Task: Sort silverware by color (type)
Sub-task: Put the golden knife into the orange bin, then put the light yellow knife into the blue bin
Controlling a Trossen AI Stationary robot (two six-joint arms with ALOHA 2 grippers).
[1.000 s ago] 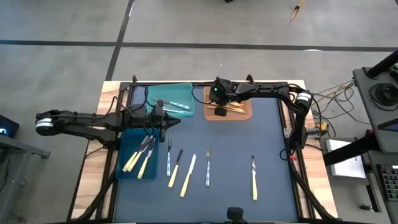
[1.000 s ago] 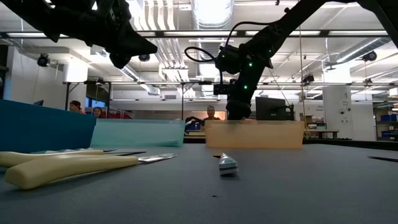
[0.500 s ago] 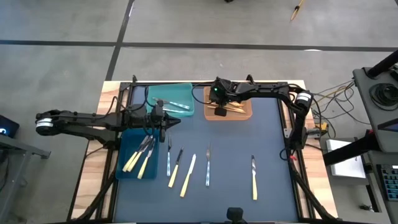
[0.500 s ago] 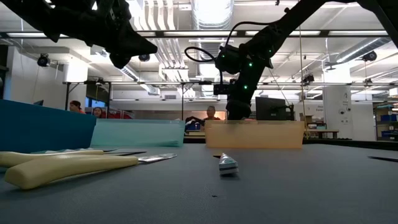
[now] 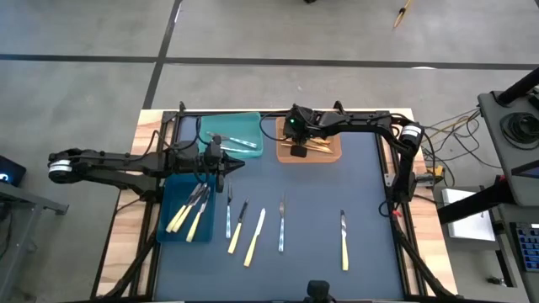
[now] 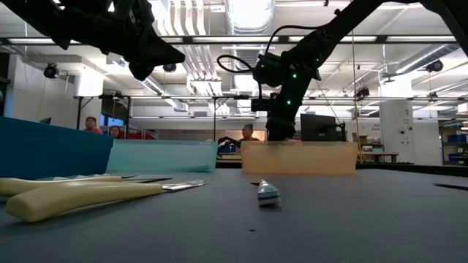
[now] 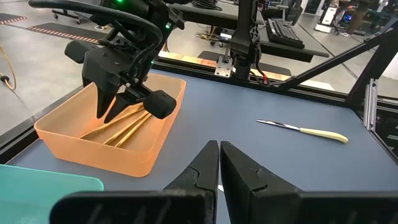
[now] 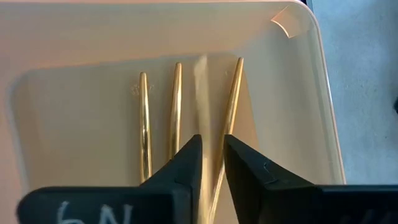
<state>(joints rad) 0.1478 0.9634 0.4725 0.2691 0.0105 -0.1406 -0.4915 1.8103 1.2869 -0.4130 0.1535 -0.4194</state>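
My right gripper [image 8: 212,146] hangs over the orange bin [image 5: 309,150] at the far side, pointing steeply down, with a narrow gap between its fingers. A blurred orange-tan piece [image 8: 200,81] shows in line with that gap. Three more orange-tan pieces [image 8: 144,118] lie flat on the bin's floor. My left gripper [image 5: 226,164] is shut and empty, held level above the mat beside the blue bin [image 5: 168,202]. Several yellow and silvery pieces [image 5: 255,236] lie flat on the dark mat's near half. My right gripper: the orange-tan piece shows only as a blur between the fingers [image 8: 186,162], and I cannot tell whether they touch it. The fingers come from above, slanting down into the orange bin.
The blue bin holds yellow-handled pieces [image 5: 187,215]. The teal bin [image 5: 210,126] at the far left holds silvery pieces [image 5: 240,141]. One yellow-handled knife [image 5: 344,241] lies alone toward the near right. People sit in the room beyond the table [image 6: 248,135].
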